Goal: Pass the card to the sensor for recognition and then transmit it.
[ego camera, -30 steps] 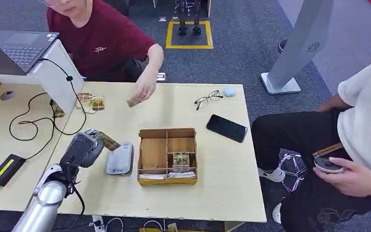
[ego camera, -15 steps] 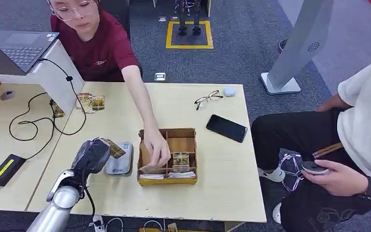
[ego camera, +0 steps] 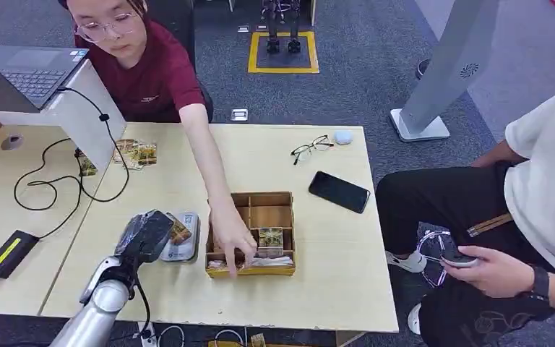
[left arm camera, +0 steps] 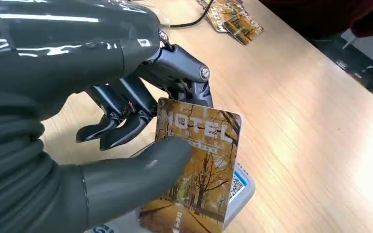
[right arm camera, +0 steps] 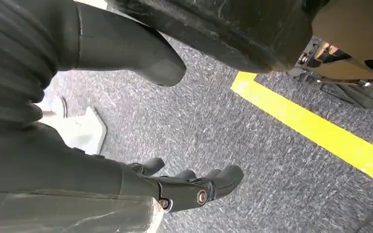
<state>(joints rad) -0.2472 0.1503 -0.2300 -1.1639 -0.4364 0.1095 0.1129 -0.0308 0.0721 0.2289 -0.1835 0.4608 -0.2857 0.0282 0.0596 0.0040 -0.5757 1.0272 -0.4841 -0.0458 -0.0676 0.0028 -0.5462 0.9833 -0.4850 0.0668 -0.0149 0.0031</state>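
Left hand (left arm camera: 141, 145) pinches card (left arm camera: 199, 165) tilted over sensor (ego camera: 182, 238), long axis outward.

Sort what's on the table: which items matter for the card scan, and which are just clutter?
Job items: left hand, hotel card it holds, card sensor, wooden divided box.

Lying about: glasses, phone, laptop, spare cards, black cable, black adapter.

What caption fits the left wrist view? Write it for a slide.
Left hand pinches a hotel card just above the white sensor.
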